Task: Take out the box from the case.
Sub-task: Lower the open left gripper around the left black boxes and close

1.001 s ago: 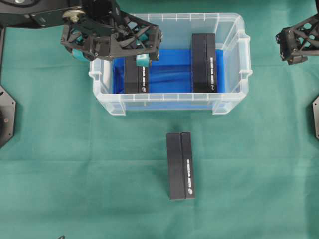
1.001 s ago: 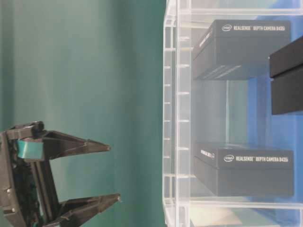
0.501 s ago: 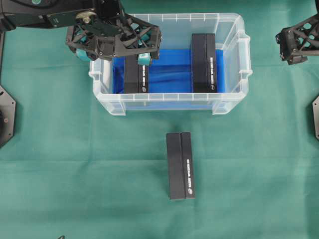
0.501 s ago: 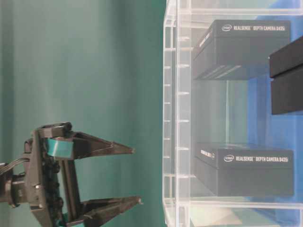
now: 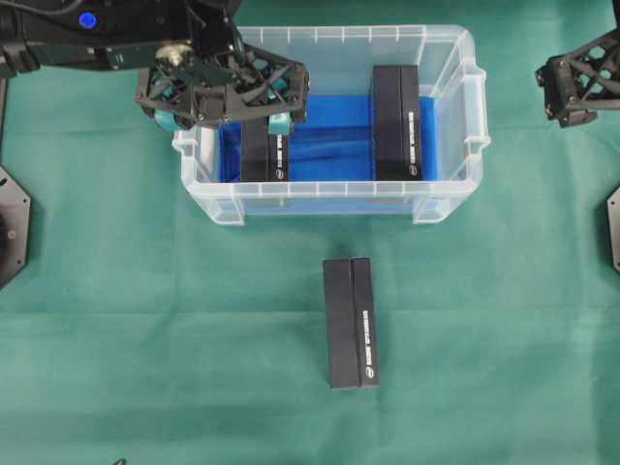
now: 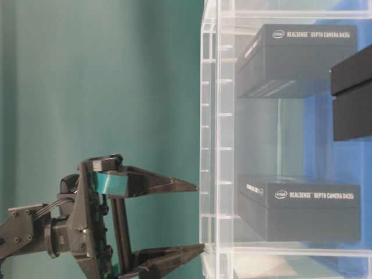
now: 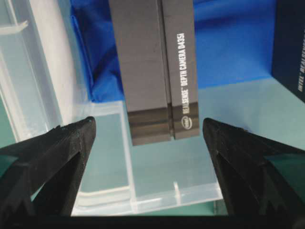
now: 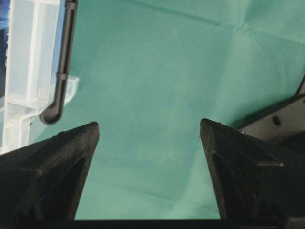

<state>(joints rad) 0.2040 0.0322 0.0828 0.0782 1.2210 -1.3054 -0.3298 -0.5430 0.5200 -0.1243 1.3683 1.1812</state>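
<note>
Table cloth [image 5: 145, 368]: green fabric over the whole work surface, with faint creases.

Case [image 5: 455, 199]: clear plastic tub with a ribbed rim, at 12 o'clock in the overhead view; a blue cloth [image 5: 329, 145] lines its floor; in the table-level view its wall [image 6: 212, 145] stands at 3 o'clock.

Left arm: black linkage reaching in from 10 o'clock in the overhead view, its end over the case's left part.

Left gripper [image 5: 242, 97]: over the left end of the case, above the left box; jaws spread wide with nothing between them; in the left wrist view the two black fingers [image 7: 52, 152] flank that box's near end without touching it; in the table-level view the fingertips [image 6: 186, 186] sit right at the case's outer wall.

Right gripper [image 5: 581, 77]: at 2 o'clock in the overhead view, outside the case and well apart from it; jaws apart over bare cloth, holding nothing.

Outside box [image 5: 351, 322]: black, long, flat on the cloth at 6 o'clock, below the case and apart from it.

Right box [image 5: 395, 121]: black, inside the case toward 1 o'clock, on the blue cloth.

Left box [image 5: 265, 155]: black, inside the case toward 11 o'clock, partly hidden by the left gripper; white lettering along its edge.
</note>
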